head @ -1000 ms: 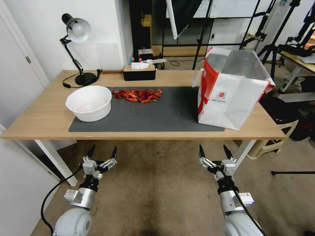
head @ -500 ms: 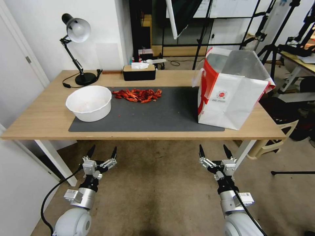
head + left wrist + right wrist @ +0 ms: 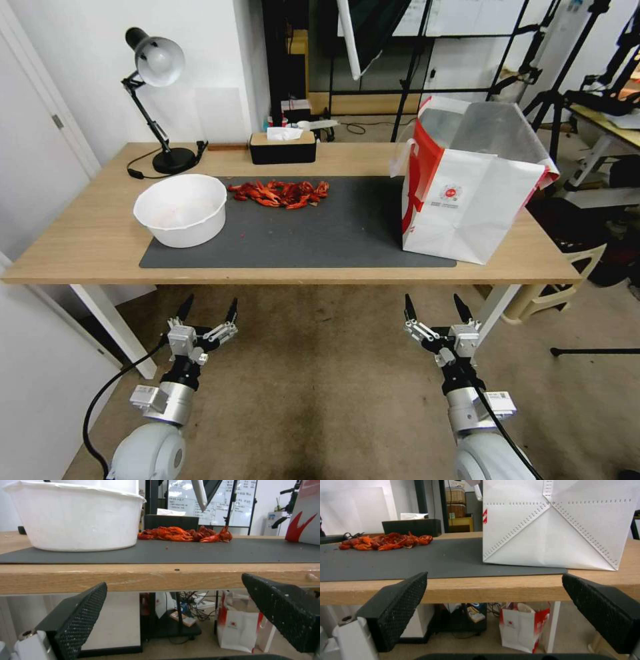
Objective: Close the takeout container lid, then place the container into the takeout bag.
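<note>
The takeout bag stands upright on the right of the table, its mouth open and silver lining showing; the right wrist view shows its white creased wall. The takeout container is on the left of the table, and its lid is out of view. Both arms hang below the table's front edge. My left gripper is open under the left part of the mat, and my right gripper is open under the bag's near corner. Nothing sits between either pair of fingers.
A grey mat covers the middle of the wooden table. On it are the big white takeout container and a pile of red crayfish. A black tissue box and a desk lamp stand at the back.
</note>
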Motion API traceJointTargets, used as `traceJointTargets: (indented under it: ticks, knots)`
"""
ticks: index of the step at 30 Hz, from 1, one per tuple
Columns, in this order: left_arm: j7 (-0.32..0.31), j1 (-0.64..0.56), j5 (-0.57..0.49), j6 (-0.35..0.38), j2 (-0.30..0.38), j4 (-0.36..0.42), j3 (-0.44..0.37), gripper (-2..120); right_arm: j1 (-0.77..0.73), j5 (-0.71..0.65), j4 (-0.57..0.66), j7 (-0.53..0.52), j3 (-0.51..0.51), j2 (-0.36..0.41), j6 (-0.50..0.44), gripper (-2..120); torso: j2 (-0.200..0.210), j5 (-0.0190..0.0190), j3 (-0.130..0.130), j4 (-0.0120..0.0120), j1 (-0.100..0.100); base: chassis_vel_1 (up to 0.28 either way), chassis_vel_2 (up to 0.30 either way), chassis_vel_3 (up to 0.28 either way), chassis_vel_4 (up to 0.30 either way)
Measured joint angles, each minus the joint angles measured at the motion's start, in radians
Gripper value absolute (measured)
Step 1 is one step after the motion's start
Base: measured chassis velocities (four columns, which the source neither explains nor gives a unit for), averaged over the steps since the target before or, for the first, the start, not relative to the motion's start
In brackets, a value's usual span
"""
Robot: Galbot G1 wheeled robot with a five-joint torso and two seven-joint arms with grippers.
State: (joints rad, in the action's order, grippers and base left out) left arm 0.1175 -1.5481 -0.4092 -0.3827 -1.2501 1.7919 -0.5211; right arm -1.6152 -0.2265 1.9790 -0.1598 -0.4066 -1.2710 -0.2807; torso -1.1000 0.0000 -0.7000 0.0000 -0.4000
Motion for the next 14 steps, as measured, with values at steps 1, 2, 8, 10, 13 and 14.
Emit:
traceJointTargets:
  ticks: [1,2,8,10,13,14]
  knots:
    - [0.0,0.0,0.0,0.0,0.0,0.0,0.0,100,0.0,0.0,0.0,0.0,0.0,0.0,0.0,100,0.0,0.0,0.0,0.0,0.0,0.0,0.0,0.0,0.0]
    - [0.0,0.0,0.0,0.0,0.0,0.0,0.0,100,0.0,0.0,0.0,0.0,0.0,0.0,0.0,100,0.0,0.0,0.0,0.0,0.0,0.0,0.0,0.0,0.0]
    - [0.0,0.0,0.0,0.0,0.0,0.0,0.0,100,0.0,0.0,0.0,0.0,0.0,0.0,0.0,100,0.0,-0.0001,0.0,0.0,0.0,0.0,0.0,0.0,0.0]
    - [0.0,0.0,0.0,0.0,0.0,0.0,0.0,100,0.0,0.0,0.0,0.0,0.0,0.0,0.0,100,0.0,-0.0001,0.0,0.0,0.0,0.0,0.0,0.0,0.0]
    - [0.0,0.0,0.0,0.0,0.0,0.0,0.0,100,0.0,0.0,0.0,0.0,0.0,0.0,0.0,100,0.0,0.0,0.0,0.0,0.0,0.0,0.0,0.0,0.0]
    - [0.0,0.0,0.0,0.0,0.0,0.0,0.0,100,0.0,0.0,0.0,0.0,0.0,0.0,0.0,100,0.0,0.0,0.0,0.0,0.0,0.0,0.0,0.0,0.0]
